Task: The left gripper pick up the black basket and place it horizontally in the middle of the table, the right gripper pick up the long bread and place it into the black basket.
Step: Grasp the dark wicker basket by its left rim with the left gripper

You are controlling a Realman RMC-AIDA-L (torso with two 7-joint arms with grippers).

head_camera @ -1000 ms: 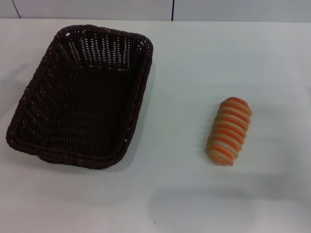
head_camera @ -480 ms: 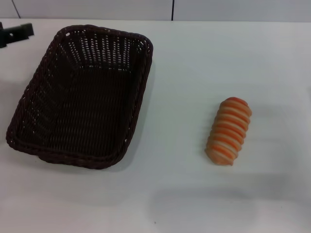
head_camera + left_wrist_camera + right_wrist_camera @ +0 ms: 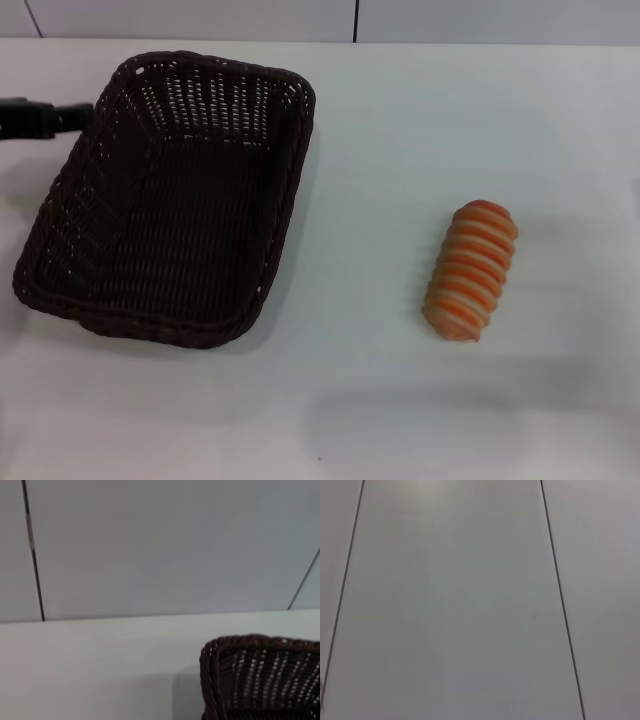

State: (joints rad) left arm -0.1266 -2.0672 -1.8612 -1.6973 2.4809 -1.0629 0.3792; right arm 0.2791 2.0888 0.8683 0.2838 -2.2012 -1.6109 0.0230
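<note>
The black basket (image 3: 170, 220) stands empty on the left of the white table (image 3: 400, 130), its long side running away from me. It also shows in the left wrist view (image 3: 260, 680), where one corner of its braided rim is seen. My left gripper (image 3: 70, 117) reaches in from the left edge, and its black tip is at the basket's far left rim. The long bread (image 3: 472, 270), striped orange and cream, lies on the right of the table, well apart from the basket. My right gripper is out of view.
A pale wall with dark seams (image 3: 357, 20) stands behind the table's far edge. The right wrist view shows only pale panels (image 3: 455, 605) with dark seams.
My left gripper has come in from the left edge and moved right and nearer, up to the basket's far left rim. The basket and the bread have not moved.
</note>
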